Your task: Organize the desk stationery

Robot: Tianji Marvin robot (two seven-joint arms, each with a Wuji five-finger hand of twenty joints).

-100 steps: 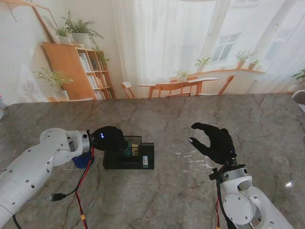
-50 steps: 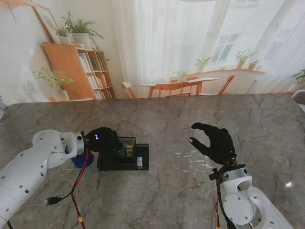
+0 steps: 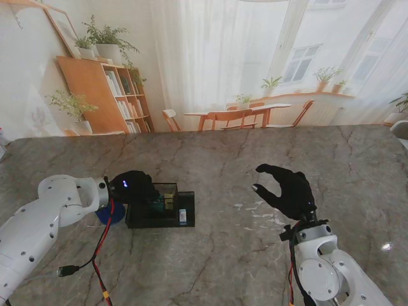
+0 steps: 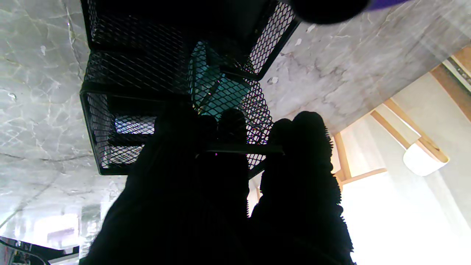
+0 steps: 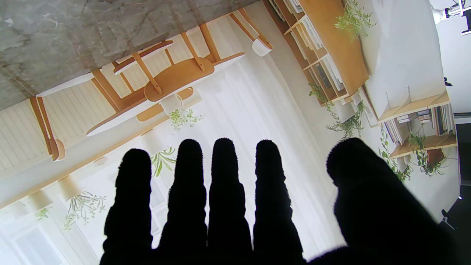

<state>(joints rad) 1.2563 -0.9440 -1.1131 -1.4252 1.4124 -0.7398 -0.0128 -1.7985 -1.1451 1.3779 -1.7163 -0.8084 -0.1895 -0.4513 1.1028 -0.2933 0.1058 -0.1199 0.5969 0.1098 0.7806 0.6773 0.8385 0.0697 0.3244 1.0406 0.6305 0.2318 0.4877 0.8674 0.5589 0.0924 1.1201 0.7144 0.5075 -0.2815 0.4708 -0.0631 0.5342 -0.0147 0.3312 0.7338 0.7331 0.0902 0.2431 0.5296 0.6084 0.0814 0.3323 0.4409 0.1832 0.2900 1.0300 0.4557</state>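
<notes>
The black mesh organiser (image 3: pixel 159 207) sits on the grey marble desk (image 3: pixel 255 255), left of the desk's centre, with a few small stationery items (image 3: pixel 167 203) inside that are too small to identify. It appears light, rigid and open-walled, likely to slide on the polished stone; the stiff top rim looks the soundest place to take hold, the mesh panels less so. The left hand (image 3: pixel 132 187) is at the organiser's left end, fingers (image 4: pixel 235 125) curled over and clamped on the rim. A blue object (image 3: pixel 105 215) lies just left of the organiser, partly hidden by the wrist. The right hand (image 3: pixel 288 190) hovers well right of the organiser, fingers (image 5: pixel 224 165) apart and holding nothing. The left wrist view confirms finger contact on the rim and shows a teal item through the mesh; the stand view shows only the teal item clearly.
</notes>
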